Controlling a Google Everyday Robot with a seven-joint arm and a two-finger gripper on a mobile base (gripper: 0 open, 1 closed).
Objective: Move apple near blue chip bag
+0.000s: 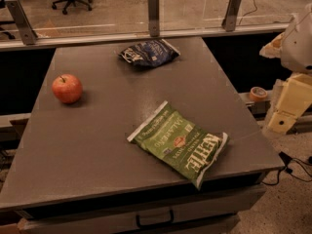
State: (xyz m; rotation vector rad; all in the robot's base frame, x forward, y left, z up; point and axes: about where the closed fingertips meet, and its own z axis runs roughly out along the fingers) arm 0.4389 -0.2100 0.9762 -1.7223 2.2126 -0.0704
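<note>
Apple at 9 o'clock on table, untouched, well apart from blue chip bag at 12 o'clock. Green chip bag at 5 o'clock. Gripper off table edge at 3 o'clock; its state: open. Task seemingly unstarted: reach, grasp and carry all remain.

we have just one view. it looks down at a slant from above the near edge of the grey table, facing across the top toward the glass barrier and the floor beyond it along the top of the frame. it sits near enough that the tabletop fills most of the frame, with its near left corner cut off. the apple lies at middle left, the blue chip bag at upper centre, the green chip bag at lower centre. the gripper hangs at the right edge of the frame, off the table's side.
</note>
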